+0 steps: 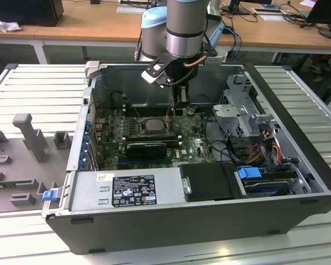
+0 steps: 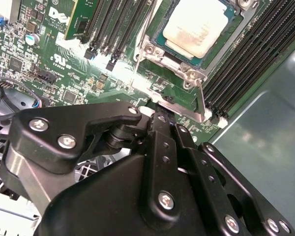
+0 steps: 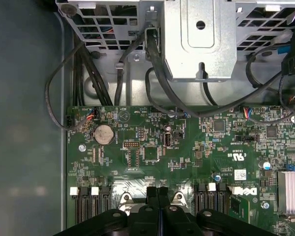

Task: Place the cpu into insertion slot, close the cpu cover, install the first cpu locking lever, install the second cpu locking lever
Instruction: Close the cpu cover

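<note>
The cpu [image 1: 153,125] [image 2: 196,24], pale with a flat metal top, lies in the insertion slot [image 1: 142,129] on the green motherboard inside the open computer case. A dull steel frame, apparently the cpu cover [image 2: 160,56], lies flat around the chip. A thin wire lever [image 1: 170,116] [image 2: 136,69] stands up beside the slot's corner. My gripper [image 1: 180,106] [image 2: 163,116] [image 3: 158,191] hangs just off the slot's edge, on the exterior view's right of it. Its black fingers are shut together, with nothing seen between them.
A long black card [image 1: 146,149] lies in front of the slot, with the power supply [image 1: 127,190] nearer still. Memory slots [image 2: 246,54] flank the socket. A metal drive cage [image 1: 240,110] [image 3: 201,39] and loose cables [image 3: 152,64] crowd the case's right side.
</note>
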Action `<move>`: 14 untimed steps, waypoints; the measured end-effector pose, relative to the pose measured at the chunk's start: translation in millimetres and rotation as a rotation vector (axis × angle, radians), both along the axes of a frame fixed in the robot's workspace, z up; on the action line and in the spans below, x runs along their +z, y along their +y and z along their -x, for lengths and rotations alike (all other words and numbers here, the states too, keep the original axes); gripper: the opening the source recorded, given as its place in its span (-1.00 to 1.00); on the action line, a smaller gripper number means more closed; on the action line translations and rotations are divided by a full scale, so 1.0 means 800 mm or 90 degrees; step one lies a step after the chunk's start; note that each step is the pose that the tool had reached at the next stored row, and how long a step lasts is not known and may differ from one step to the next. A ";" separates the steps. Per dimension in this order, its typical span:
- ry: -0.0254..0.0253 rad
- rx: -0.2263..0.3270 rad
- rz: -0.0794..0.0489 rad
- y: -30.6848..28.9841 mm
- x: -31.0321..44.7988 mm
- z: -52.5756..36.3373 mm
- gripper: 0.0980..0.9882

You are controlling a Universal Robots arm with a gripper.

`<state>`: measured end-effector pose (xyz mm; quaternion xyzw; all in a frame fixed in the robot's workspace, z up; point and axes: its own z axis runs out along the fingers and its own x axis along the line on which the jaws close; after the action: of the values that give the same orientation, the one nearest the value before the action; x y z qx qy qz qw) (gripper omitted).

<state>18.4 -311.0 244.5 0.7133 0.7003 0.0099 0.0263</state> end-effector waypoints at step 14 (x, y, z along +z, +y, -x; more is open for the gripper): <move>0.0000 0.000 0.000 0.0000 0.0000 0.003 -0.98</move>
<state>16.2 -311.0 244.5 0.7133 0.7003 0.0099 0.0263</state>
